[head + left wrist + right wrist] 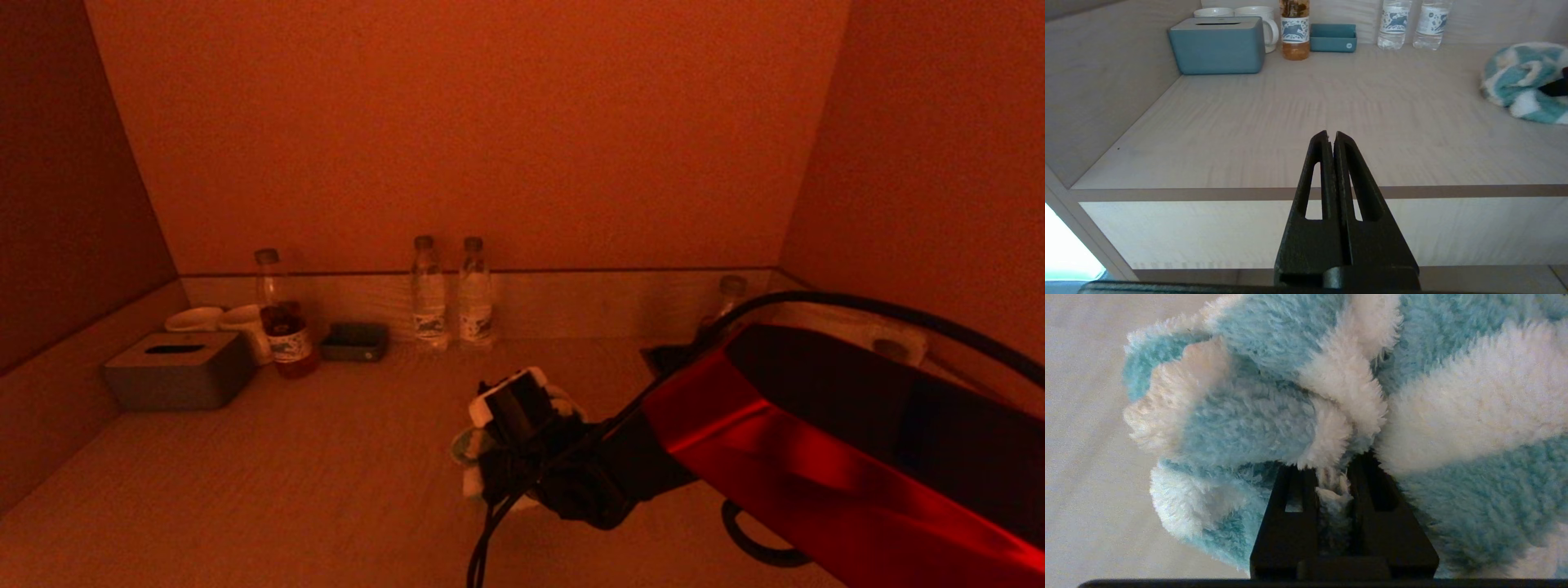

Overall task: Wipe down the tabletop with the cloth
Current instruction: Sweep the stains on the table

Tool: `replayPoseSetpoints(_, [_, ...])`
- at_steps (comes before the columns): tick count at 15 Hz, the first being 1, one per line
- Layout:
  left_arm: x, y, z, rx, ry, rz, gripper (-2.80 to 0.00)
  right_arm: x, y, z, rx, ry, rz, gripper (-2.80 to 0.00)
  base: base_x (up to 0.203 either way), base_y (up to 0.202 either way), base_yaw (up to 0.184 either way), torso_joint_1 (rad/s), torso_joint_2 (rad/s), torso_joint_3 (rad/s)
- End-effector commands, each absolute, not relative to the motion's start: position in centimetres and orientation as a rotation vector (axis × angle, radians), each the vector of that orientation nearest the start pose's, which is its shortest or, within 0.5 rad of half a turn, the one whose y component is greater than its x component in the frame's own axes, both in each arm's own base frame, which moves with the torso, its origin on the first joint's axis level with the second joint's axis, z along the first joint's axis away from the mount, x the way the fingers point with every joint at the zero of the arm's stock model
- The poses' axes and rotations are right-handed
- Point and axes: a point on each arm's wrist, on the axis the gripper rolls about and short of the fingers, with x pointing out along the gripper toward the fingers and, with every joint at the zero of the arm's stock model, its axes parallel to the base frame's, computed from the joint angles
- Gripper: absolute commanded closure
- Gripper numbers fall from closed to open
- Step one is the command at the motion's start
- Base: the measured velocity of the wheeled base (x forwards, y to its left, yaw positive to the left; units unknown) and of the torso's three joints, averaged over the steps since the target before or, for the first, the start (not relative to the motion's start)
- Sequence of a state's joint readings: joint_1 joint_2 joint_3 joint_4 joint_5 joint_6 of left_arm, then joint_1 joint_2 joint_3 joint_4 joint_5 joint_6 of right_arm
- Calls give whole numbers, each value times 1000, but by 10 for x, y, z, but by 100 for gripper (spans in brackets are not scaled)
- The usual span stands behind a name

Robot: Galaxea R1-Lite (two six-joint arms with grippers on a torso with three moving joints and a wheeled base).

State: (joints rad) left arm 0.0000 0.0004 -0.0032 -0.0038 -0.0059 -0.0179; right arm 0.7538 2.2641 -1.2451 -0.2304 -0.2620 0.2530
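A fluffy blue-and-white cloth (1298, 396) lies bunched on the pale wooden tabletop (310, 457). My right gripper (1333, 473) is shut on a fold of it and points down at the table's middle. In the head view the gripper (498, 457) hides most of the cloth (467, 445). The cloth (1519, 81) also shows in the left wrist view. My left gripper (1331, 136) is shut and empty, parked in front of the tabletop's front edge (1208, 192), out of the head view.
Along the back wall stand a tissue box (175, 367), two white cups (245, 322), a bottle of amber drink (286, 335), a small dark tray (355, 341), two water bottles (451, 294) and one more bottle (722, 302). Side walls close in the table.
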Motion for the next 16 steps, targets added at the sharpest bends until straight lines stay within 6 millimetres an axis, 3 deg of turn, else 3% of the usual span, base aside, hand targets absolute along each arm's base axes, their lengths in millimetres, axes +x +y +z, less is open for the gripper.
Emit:
replayPoseSetpoints(1, [-23, 0, 77, -18, -8, -6, 0, 312, 289, 42, -157, 751, 376, 0, 0, 0, 0, 0, 0, 0])
replayPoseSetpoints(11, [-23, 0, 77, -18, -8, -6, 0, 335, 323, 27, -203, 754, 404, 0, 0, 0, 0, 0, 0, 0])
replayPoseSetpoints(15, [-23, 0, 77, -18, -8, -6, 0, 342, 323, 23, -208, 764, 392, 0, 0, 0, 0, 0, 0, 0])
replayPoseSetpoints(16, [-23, 0, 77, -18, -8, -6, 0, 358, 315, 21, -195, 759, 349, 0, 0, 0, 0, 0, 0, 0])
